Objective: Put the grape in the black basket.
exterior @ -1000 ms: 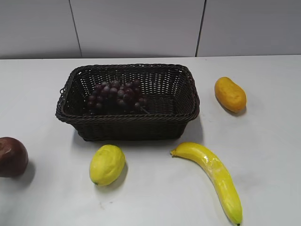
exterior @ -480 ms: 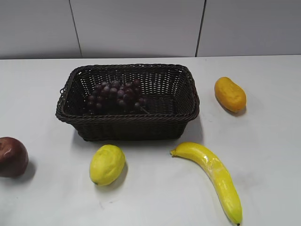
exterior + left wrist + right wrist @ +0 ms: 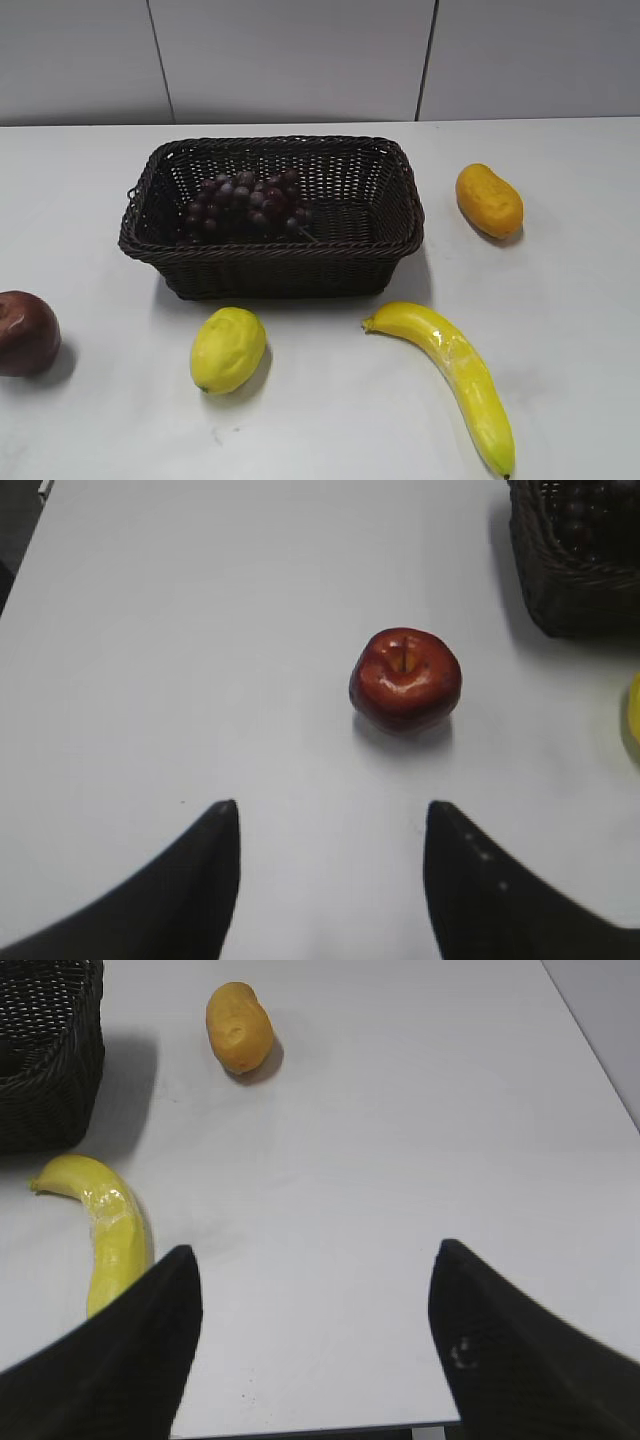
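The bunch of dark purple grapes (image 3: 247, 205) lies inside the black woven basket (image 3: 400, 240) at the middle back of the table, toward its left half. A corner of the basket (image 3: 560, 590) with grapes (image 3: 575, 505) in it shows at the top right of the left wrist view, and its side (image 3: 50, 1060) shows at the top left of the right wrist view. My left gripper (image 3: 330, 805) is open and empty over bare table, short of the apple. My right gripper (image 3: 315, 1250) is open and empty near the table's front edge. Neither gripper shows in the exterior view.
A dark red apple (image 3: 25, 332) sits at the far left, also in the left wrist view (image 3: 405, 678). A lemon (image 3: 228, 349) lies in front of the basket. A banana (image 3: 455, 375) lies front right. An orange mango-like fruit (image 3: 489, 200) lies to the right of the basket.
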`<state>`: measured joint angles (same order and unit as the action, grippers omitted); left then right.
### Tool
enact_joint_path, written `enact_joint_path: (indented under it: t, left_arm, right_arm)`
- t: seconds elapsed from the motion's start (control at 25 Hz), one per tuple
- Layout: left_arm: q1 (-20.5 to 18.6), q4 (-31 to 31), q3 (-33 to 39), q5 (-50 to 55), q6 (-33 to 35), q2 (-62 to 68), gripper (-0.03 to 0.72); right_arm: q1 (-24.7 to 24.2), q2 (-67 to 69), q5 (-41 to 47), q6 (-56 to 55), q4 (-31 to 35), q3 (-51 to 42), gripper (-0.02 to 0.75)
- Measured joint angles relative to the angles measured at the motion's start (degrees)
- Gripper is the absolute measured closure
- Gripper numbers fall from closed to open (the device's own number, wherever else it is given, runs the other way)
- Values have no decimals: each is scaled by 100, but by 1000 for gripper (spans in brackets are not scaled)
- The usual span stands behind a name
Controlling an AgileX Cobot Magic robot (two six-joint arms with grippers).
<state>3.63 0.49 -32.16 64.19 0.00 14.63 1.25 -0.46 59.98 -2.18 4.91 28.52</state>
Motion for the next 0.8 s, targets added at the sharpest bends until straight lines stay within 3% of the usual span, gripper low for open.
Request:
enact_joint_path:
  t: [0.24, 0.8]
  left_arm:
    - [0, -137, 340, -146, 135, -86, 110]
    - [0, -296, 345, -202, 141, -86, 104]
  right_arm:
    - [0, 0, 0, 0, 0, 0, 200]
    - [0, 0, 0, 0, 0, 0, 200]
